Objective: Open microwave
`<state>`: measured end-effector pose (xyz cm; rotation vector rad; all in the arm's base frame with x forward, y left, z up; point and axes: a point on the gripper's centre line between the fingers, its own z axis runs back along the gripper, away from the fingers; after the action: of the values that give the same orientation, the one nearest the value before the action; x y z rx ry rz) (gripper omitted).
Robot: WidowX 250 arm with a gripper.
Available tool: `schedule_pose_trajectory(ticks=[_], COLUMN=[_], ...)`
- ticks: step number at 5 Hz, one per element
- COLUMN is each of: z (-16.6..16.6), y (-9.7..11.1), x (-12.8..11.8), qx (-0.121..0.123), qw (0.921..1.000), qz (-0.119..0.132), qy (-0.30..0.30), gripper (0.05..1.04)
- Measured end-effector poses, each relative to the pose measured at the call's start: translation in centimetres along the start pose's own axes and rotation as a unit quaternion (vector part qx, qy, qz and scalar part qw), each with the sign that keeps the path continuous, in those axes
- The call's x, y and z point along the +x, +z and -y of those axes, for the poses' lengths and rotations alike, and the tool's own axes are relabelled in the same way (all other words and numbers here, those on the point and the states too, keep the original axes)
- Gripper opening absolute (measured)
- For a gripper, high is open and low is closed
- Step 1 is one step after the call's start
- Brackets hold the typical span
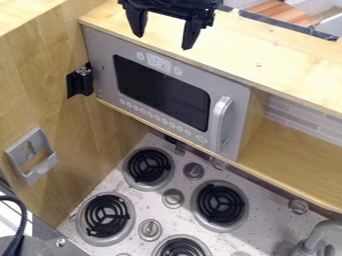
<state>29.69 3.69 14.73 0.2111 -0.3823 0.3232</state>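
I hold my pincer [163, 42] high, over the wood top [267, 57], its two fingers spread wide with nothing between them. I judge it is wide so that it can straddle the handle [222, 122], and high so that it can come down in front of the door [163, 92] without knocking the edge of the top.

The microwave [175, 100] sits under that top, above the stove [177, 172], and its door looks shut. The black hinge [80, 81] is at the door's left end in the camera view, the handle near the right end. That placing makes sense to me: a pull far from the hinge should swing the door most easily. The handle bows out from the front, which I take to be for hooking or gripping from behind.

The microwave faces out over the stove, towards the lower left of the view. Its long axis slants from upper left down to lower right, and the dark window [160, 90] lies along it. The handle runs the other way, across the door's short side, nearly upright in the view.

My next step is to reach the handle, right of and below my pincer, and line up with its length. If I catch only its rim, I could slip off
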Motion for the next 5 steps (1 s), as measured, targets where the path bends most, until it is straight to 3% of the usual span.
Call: schedule_pose_trajectory(ticks=[1,2,4,5], z=[0.1,0.8,2.8,4.3], y=[-0.7,-2.6,-6.3,-7.8], x=[-0.5,-1.9,-6.0,-7.6], qx=[0.003,-0.015,-0.066,-0.103], qw=[0.9999,0.9996,0.9967,0.9935], qz=[-0.013,-0.022,-0.048,-0.047], qy=[-0.003,-0.006,0.006,0.009], gripper=[0.999,0.999,0.999,0.999])
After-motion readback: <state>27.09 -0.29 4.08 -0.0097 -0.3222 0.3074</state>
